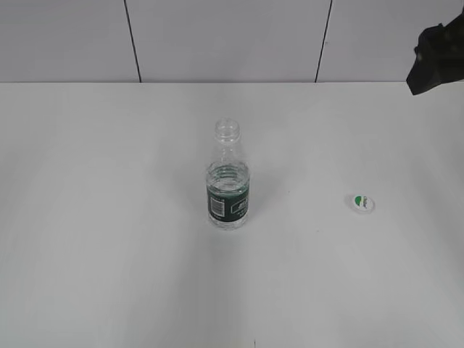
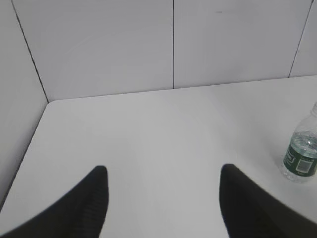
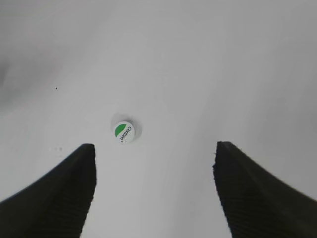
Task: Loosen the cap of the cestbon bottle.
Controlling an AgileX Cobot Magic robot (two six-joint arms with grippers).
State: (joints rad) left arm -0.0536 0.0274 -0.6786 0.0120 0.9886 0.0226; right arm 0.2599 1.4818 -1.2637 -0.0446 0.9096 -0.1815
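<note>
The cestbon bottle (image 1: pixel 228 181) stands upright mid-table, clear with a dark green label, its threaded neck bare. It also shows at the right edge of the left wrist view (image 2: pixel 301 151). The cap (image 1: pixel 362 203), white with a green mark, lies flat on the table to the bottle's right, apart from it. In the right wrist view the cap (image 3: pixel 124 132) lies ahead of the jaws, toward the left finger. My right gripper (image 3: pixel 154 163) is open and empty, raised above the table; part of it shows at the exterior view's top right (image 1: pixel 438 54). My left gripper (image 2: pixel 163 186) is open and empty, left of the bottle.
The white table (image 1: pixel 109 217) meets a white panelled wall (image 1: pixel 217 36) at the back. In the left wrist view the table's rounded far-left corner (image 2: pixel 49 104) and left edge show.
</note>
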